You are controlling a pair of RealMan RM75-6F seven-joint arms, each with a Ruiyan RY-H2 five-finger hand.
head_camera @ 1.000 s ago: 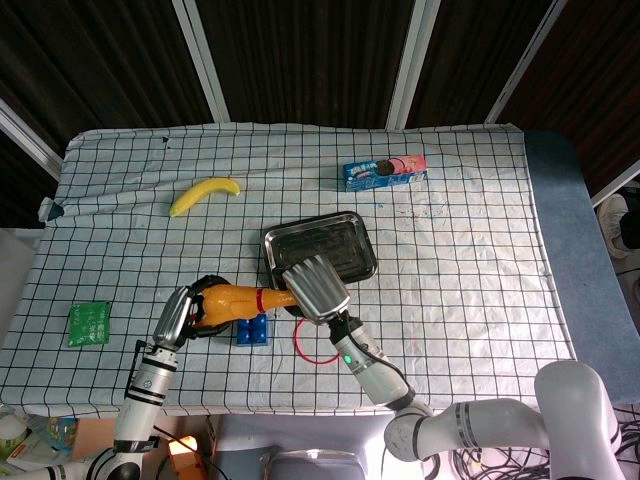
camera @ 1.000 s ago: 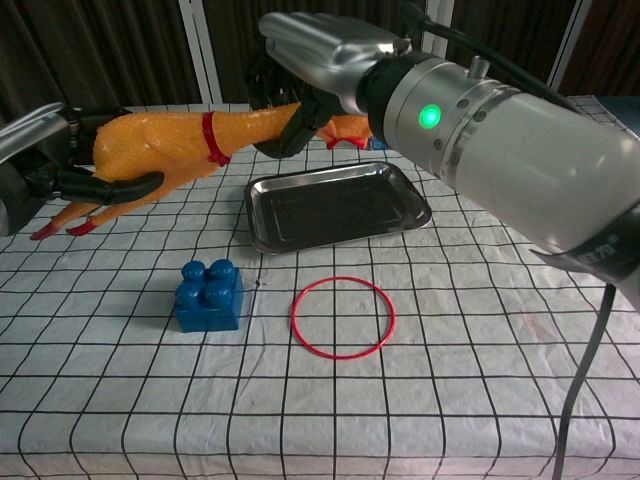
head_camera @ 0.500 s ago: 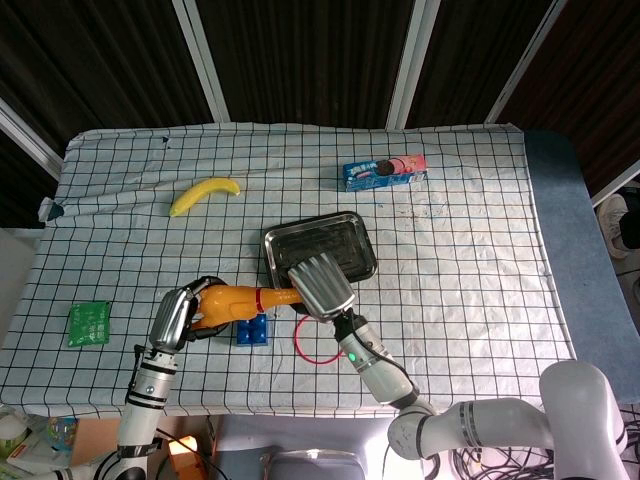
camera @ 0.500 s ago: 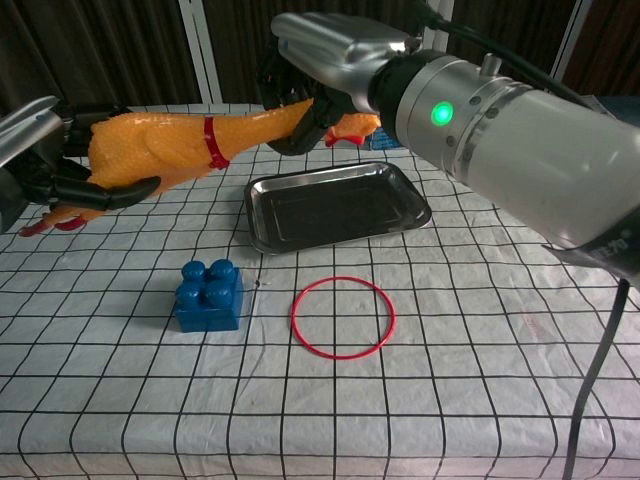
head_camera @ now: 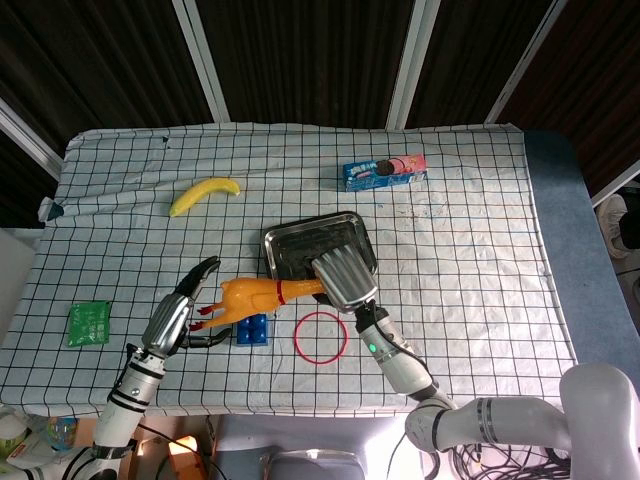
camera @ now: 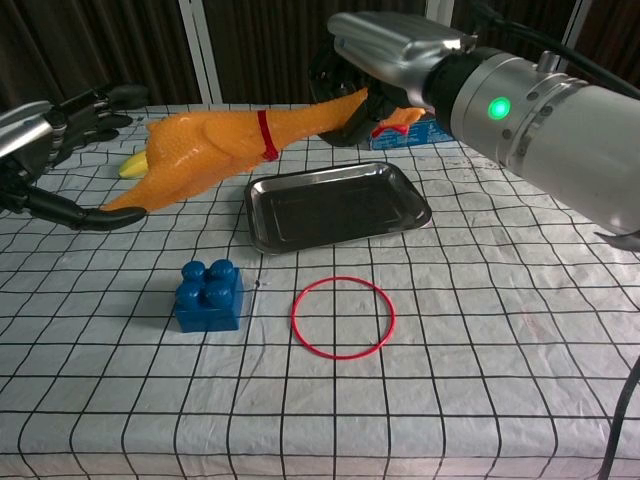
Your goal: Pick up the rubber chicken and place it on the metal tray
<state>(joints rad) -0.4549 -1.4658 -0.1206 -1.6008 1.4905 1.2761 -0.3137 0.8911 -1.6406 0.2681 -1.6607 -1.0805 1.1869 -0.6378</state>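
Orange chicken [camera: 215, 150] hangs over the tabletop's middle, beside the tray's [camera: 420, 213] left edge, long axis left-right, head rightward, gripped by the right hand [camera: 365, 75]; left hand [camera: 50, 150] spread, empty.

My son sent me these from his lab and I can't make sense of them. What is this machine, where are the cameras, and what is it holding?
It is a two-armed robot with metal hands at a checked table. One camera looks down from its head, the other looks forward from its chest. The right hand holds a rubber chicken by the neck, in the air. The left hand is open beside it. On the table lie a metal tray, blue block, red ring, banana, biscuit box and green packet.
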